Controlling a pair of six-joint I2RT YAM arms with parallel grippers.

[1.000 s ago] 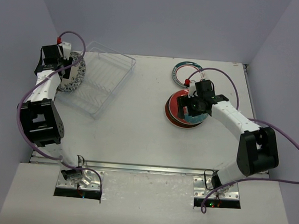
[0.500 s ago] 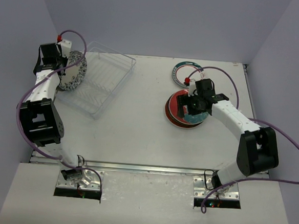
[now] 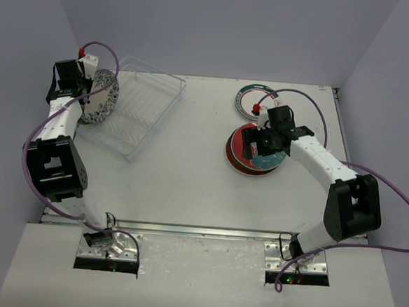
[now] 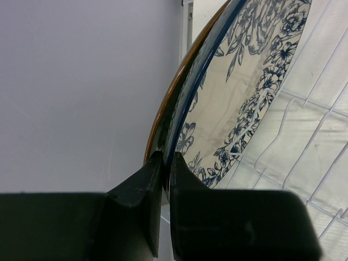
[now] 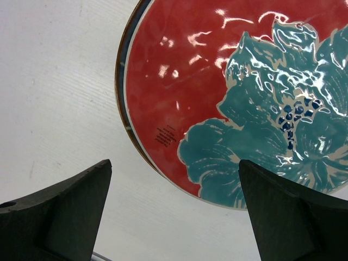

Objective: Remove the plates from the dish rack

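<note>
My left gripper (image 3: 83,94) is shut on the rim of a black-white speckled plate (image 3: 101,98) that stands on edge at the left end of the clear dish rack (image 3: 159,116). In the left wrist view the left gripper (image 4: 167,163) pinches the plate's edge (image 4: 244,81), whose face shows a blue flower pattern. My right gripper (image 3: 264,145) is open and empty just above a stack of plates (image 3: 241,153) on the table. The top plate (image 5: 217,81) of the stack is red with a teal flower, seen between the spread jaws of the right gripper (image 5: 174,166).
A white plate with a teal-red ring (image 3: 253,100) lies flat behind the stack. The rack's ribbed slots (image 4: 321,136) right of the held plate hold nothing. Walls close in the left, back and right sides.
The left gripper has shifted slightly back and closed on the speckled plate. The right gripper has stayed in place over the stack, jaws still open.
</note>
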